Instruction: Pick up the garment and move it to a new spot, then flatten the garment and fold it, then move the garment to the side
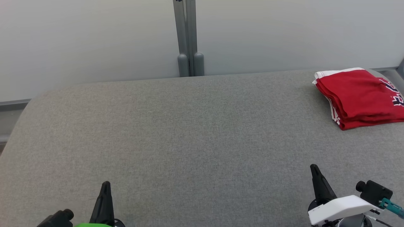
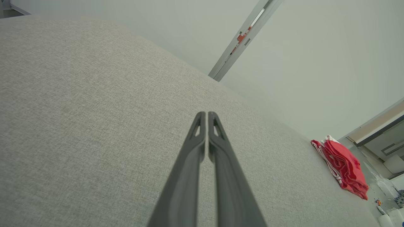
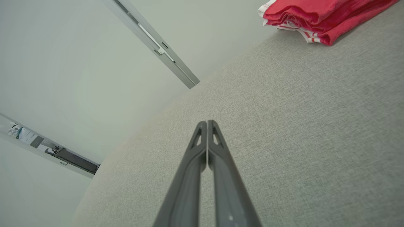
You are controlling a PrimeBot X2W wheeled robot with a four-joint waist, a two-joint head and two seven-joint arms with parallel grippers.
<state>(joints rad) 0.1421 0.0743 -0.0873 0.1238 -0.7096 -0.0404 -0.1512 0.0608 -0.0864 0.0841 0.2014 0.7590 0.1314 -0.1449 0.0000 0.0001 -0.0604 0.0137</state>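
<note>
Folded red garment lies at two o'clock on our grey fabric table, well apart from our left end effector and right end effector, both pinched closed on nothing. Grey post at twelve, pale wall.

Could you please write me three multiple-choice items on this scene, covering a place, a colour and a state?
1. In the head view, where on the grey surface does the garment lie?
A. far right
B. centre
C. near left

2. What is the garment's main colour?
A. blue
B. red
C. green

3. How do the left claw and right claw stand?
A. both shut, holding nothing
B. both wide open
C. one shut on the garment

Answers:
1. A, the folded stack sits by the far right edge.
2. B, the cloth is red with white trim.
3. A, each wrist view shows the fingers pressed together over bare fabric.
</note>
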